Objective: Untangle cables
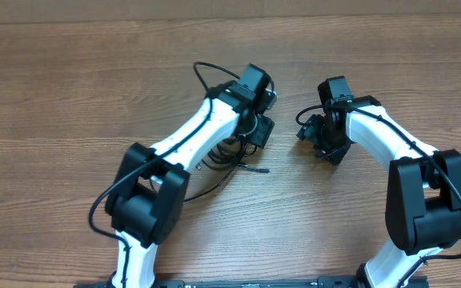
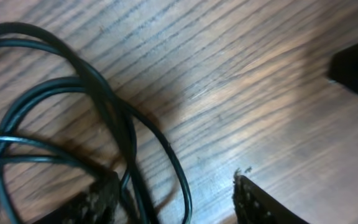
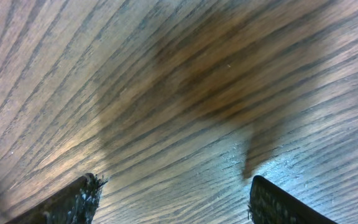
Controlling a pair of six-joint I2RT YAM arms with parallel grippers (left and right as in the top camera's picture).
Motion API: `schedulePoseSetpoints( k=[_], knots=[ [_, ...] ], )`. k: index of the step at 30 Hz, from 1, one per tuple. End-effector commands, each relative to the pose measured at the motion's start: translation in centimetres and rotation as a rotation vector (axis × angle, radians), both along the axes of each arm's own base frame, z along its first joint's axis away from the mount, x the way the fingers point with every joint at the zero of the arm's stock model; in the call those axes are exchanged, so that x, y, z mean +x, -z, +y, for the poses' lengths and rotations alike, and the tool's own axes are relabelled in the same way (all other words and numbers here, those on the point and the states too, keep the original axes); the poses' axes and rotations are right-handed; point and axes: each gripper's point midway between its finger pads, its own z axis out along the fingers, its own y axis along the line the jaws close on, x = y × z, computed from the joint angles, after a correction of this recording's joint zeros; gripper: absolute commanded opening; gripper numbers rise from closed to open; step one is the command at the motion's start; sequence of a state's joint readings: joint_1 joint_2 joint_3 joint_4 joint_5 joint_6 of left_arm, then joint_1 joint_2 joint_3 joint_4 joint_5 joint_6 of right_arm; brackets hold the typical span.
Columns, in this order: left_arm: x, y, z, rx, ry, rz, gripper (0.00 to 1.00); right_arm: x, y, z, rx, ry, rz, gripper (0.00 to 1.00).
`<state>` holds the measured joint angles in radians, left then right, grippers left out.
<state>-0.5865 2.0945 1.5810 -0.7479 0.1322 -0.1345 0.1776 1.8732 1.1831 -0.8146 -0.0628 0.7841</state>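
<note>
Black cables [image 1: 227, 152]: a tangle of loose loops on the counter [image 1: 70, 72], left of centre and mostly under the left arm [image 1: 190, 132]. One plug end [image 1: 260, 170] trails out to the right, clear of the heap.

Left end effector [image 2: 174, 183]: low over the edge of the tangle, jaws apart, gripping nothing. The wrist view shows several strands crossing the gap between the jaws, with more overlapping loops just to one side.

Right end effector [image 3: 174, 183]: jaws wide and empty, bare wood beneath, apart from the cords.

Judgement: the step in hand looks like choosing a strand to draw out.
- Close on one strand only, not on the overlapping loops beside it.
- Lift a little before pulling, so the loops slide instead of cinching.
- The free plug end looks like the easier place to start.
- The right side could pin the heap while the left draws.
</note>
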Motion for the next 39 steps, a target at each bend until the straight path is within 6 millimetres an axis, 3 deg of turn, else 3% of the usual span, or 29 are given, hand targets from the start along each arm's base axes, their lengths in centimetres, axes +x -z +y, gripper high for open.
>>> schedulePoseSetpoints(
  k=[1, 5, 8, 10, 13, 18, 23, 27, 30, 34, 39],
  knots=[
    [0.5, 2.6, 0.7, 0.087, -0.065, -0.002, 0.56, 0.4, -0.2, 0.0, -0.010, -0.022, -0.012, 0.76],
    [0.1, 5.4, 0.9, 0.113, -0.077, 0.043, 0.53, 0.4, -0.2, 0.0, -0.012, -0.031, -0.012, 0.76],
    [-0.3, 6.8, 1.2, 0.133, -0.076, 0.070, 0.34, 0.4, -0.2, 0.0, -0.011, -0.030, -0.015, 0.76],
    [-0.4, 6.8, 1.2, 0.136, -0.075, 0.074, 0.13, 0.5, -0.2, 0.0, -0.011, -0.030, -0.016, 0.76],
    [-0.1, 5.5, 1.1, 0.123, -0.078, 0.057, 0.04, 0.5, -0.2, 0.0, -0.011, -0.031, -0.016, 0.76],
    [0.6, 0.2, 1.4, 0.088, -0.084, 0.013, 0.04, 0.5, -0.3, 0.7, 0.029, -0.071, -0.018, 0.74],
    [1.4, -7.5, 1.7, 0.018, -0.058, -0.121, 0.04, 1.0, -1.3, 4.2, 0.232, -0.222, -0.069, 0.74],
    [1.5, -13.5, 2.7, -0.051, -0.064, -0.239, 0.04, 1.4, -3.4, 8.0, 0.456, -0.368, -0.150, 0.75],
    [1.2, -17.3, 3.6, -0.094, -0.037, -0.316, 0.04, 1.6, -4.8, 9.7, 0.572, -0.401, -0.189, 0.75],
    [0.4, -20.3, 3.5, -0.206, 0.037, -0.340, 0.04, 2.1, -6.4, 11.2, 0.685, -0.406, -0.224, 0.75],
    [0.3, -21.0, 4.2, -0.335, 0.066, -0.281, 0.04, 2.4, -7.6, 12.1, 0.763, -0.398, -0.242, 0.75]
  ],
)
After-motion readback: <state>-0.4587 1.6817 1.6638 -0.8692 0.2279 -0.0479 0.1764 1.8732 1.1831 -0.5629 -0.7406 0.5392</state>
